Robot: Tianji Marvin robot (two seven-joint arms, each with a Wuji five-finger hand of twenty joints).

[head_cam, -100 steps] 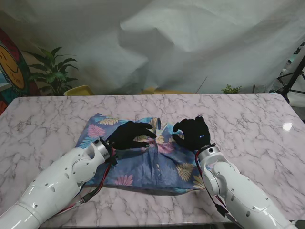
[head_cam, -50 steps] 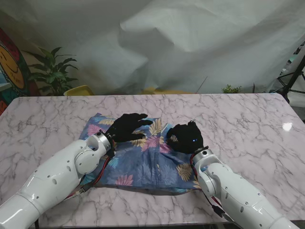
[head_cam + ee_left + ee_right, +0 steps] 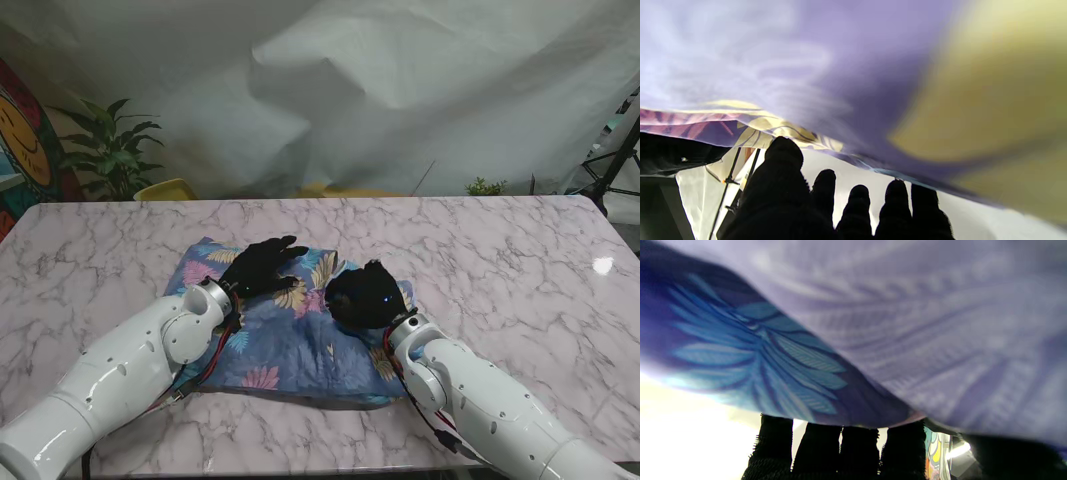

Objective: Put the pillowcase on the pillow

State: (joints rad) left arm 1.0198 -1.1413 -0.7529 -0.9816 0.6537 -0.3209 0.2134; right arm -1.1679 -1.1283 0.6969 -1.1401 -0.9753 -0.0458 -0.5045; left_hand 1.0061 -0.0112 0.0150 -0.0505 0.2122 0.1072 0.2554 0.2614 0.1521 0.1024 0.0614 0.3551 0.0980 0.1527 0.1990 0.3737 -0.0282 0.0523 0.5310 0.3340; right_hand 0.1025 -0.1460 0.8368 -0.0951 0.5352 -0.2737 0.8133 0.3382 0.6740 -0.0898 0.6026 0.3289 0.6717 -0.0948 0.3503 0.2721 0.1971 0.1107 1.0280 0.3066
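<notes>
Both robot hands, left robot hand (image 3: 262,266) and right robot hand (image 3: 362,297), on floral pillowcase (image 3: 290,345)

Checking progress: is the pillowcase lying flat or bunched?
Mostly flat: the pillowcase lies spread on the table, rumpled under the right hand.

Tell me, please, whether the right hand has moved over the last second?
Yes. The right hand has shifted leftward across the floral pillowcase, toward the left hand, and away from the table's right edge.

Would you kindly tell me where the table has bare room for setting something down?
Bare marble table lies right of the pillowcase, left of it, and beyond it. The near middle is crowded: the left hand and right hand rest on the fabric.
</notes>
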